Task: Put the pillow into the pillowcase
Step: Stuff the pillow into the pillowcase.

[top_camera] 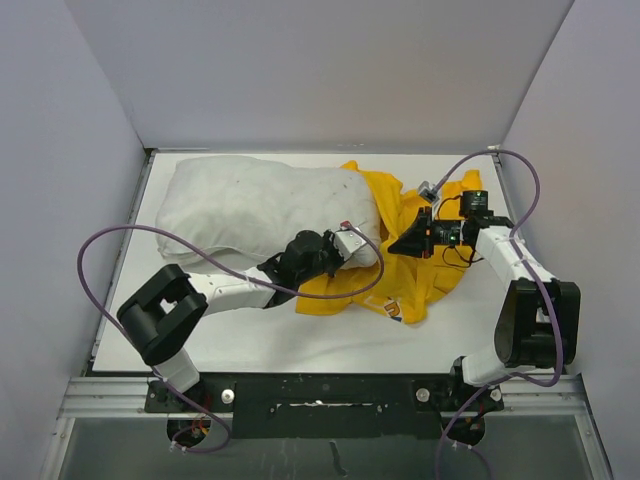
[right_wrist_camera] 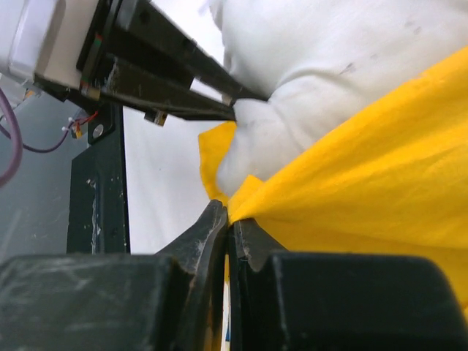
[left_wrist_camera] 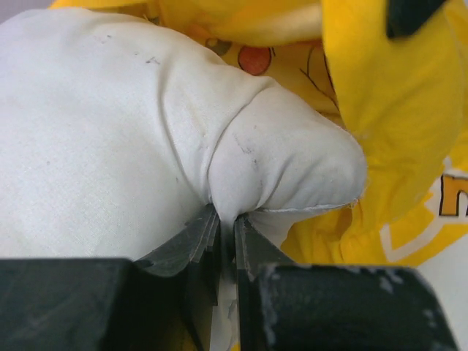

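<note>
The pillow is lying on the white surface, plump and wrinkled. Its right end is meeting the pillowcase, which is lying bunched there. The yellow cloth is lapping around the pillow's near right corner, so by my reading only that corner's tip is sitting at the mouth and the rest of the pillow is lying outside.

The left pincer is pinching a fold of white fabric at the pillow's near right corner, jaws closed on it. The right pincer is clamping the yellow hem just beside that same corner, jaws shut on the cloth.

The step in hand looks like feeding the corner into the opening. To do it well, the right pincer should be drawing the hem away from the pillow's end and slightly upward, spreading the mouth. Meanwhile the left pincer should be pushing the corner in beneath the hem. Both grips are thin pinches on soft cloth, so I would be pulling gently, since a sharp tug may be letting the fabric slip.
</note>
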Controlling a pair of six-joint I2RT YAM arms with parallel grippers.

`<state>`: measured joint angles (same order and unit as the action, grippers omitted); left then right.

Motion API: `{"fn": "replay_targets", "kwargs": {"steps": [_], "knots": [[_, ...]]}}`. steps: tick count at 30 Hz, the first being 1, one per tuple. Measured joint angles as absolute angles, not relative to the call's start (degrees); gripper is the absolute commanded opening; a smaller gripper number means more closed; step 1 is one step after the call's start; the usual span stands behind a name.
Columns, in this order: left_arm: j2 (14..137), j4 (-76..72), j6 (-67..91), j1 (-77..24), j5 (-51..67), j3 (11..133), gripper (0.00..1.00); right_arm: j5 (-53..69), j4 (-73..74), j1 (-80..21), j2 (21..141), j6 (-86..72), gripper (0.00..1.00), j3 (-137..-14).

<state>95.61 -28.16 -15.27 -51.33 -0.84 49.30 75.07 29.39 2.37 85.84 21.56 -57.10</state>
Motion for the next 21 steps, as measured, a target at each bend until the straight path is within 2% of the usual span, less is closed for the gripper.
{"fn": "replay_targets", "kwargs": {"steps": [8,14,18,21], "knots": [[95.8,-28.4,-8.0,-49.1,-0.7,52.4,0.00,75.6,41.6,0.6,86.4,34.8,0.00,-61.0],[100.2,-28.8,-6.1,-49.7,0.5,56.6,0.00,77.2,48.2,-4.1,88.9,42.7,0.00,-63.9],[103.7,-30.7,-5.6,-51.5,1.7,56.9,0.00,78.5,49.3,-4.5,88.9,42.7,0.00,-65.6],[104.5,-36.2,-5.2,-52.2,4.3,54.3,0.02,78.6,43.9,-2.9,88.3,34.9,0.00,-66.1]]}}
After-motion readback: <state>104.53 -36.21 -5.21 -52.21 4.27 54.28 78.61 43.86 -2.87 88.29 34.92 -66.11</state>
